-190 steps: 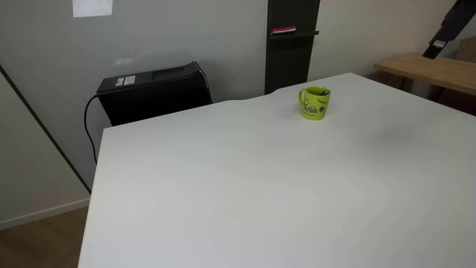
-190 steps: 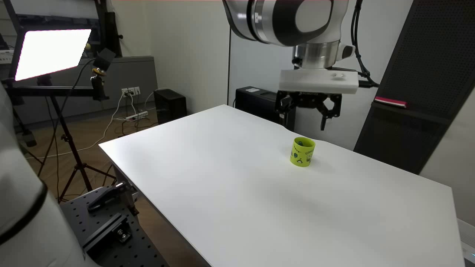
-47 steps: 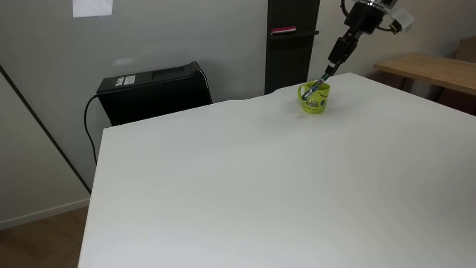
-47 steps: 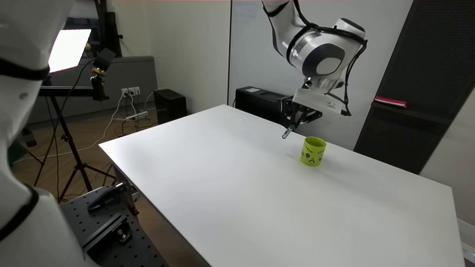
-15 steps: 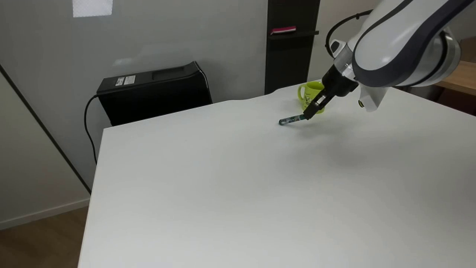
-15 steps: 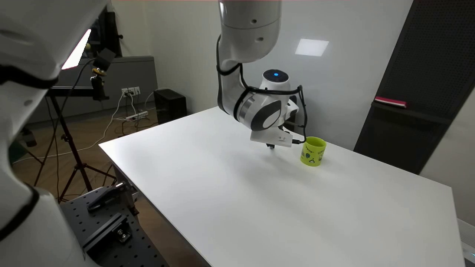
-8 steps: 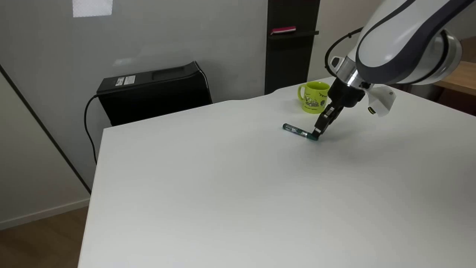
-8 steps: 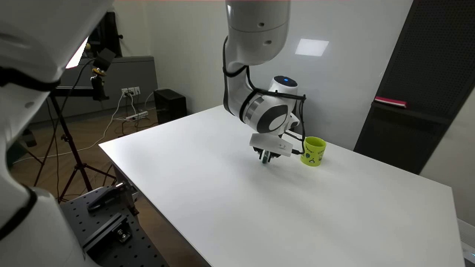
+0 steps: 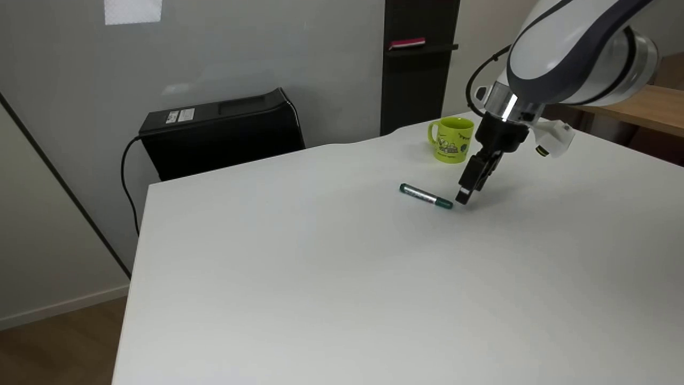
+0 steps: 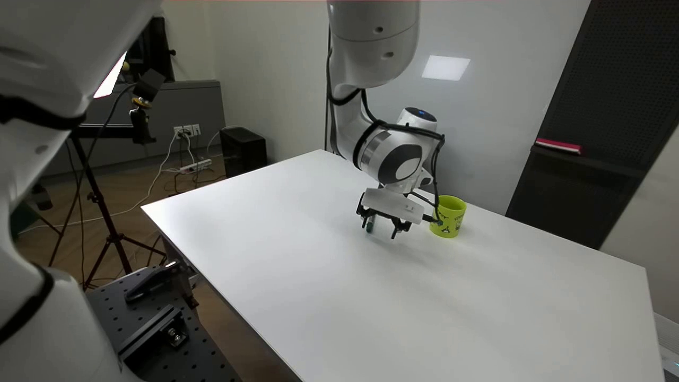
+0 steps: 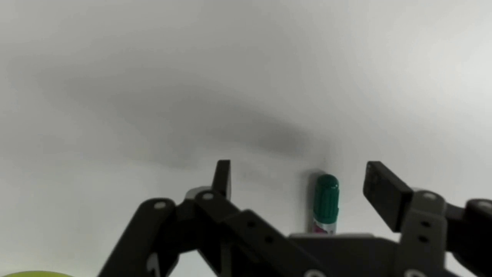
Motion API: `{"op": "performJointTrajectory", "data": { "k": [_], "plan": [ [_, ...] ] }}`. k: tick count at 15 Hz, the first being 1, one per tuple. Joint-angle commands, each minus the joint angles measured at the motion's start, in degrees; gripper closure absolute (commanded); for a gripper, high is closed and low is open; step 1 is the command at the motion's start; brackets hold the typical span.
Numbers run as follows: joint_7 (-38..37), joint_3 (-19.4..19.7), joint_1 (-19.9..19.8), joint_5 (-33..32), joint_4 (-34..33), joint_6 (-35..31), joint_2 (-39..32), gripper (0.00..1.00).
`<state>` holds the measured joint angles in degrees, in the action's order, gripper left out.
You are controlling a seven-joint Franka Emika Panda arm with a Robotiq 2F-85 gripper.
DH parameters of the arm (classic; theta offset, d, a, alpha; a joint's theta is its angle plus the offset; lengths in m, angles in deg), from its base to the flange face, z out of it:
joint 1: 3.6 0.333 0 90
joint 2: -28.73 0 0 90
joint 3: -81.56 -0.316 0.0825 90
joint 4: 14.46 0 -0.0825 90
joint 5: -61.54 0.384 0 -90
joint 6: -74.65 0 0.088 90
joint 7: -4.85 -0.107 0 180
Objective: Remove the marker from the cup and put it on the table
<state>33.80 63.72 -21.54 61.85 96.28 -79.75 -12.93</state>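
Zero load in Robotiq gripper, spread wide. Locate green-capped marker flat on white table, outside and near lime-green mug. Treat as probably light, stiff, smooth, apt to roll; for any pickup, pinch at mid-length.

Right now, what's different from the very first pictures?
The thin green-capped marker moved from the lime-green mug onto the smooth white table; the black two-fingered tool came down, gripped it, then let go. The mug shifted slightly nearer the grey wall, still upright. The black boxy machine stayed put.
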Motion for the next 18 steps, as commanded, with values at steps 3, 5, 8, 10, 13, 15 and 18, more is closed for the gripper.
{"op": "performJointTrajectory", "data": {
  "k": [3,5,8,10,13,15,18],
  "plan": [
    [-11.7,8.9,8.5,0.0,-2.9,5.5,4.9,0.00],
    [-18.2,13.7,13.1,-1.8,-3.5,4.6,5.9,0.00],
    [-28.4,19.6,19.2,-3.1,-4.7,6.0,7.2,0.00],
    [-35.0,22.2,22.2,-3.4,-5.7,9.5,8.3,0.00],
    [-40.9,23.1,24.0,-2.8,-7.7,17.6,10.0,0.00],
    [-42.5,22.3,23.9,-1.9,-9.0,21.6,10.9,0.00],
    [-41.8,20.7,23.1,-0.5,-9.7,25.8,12.3,0.00]
  ]
}}
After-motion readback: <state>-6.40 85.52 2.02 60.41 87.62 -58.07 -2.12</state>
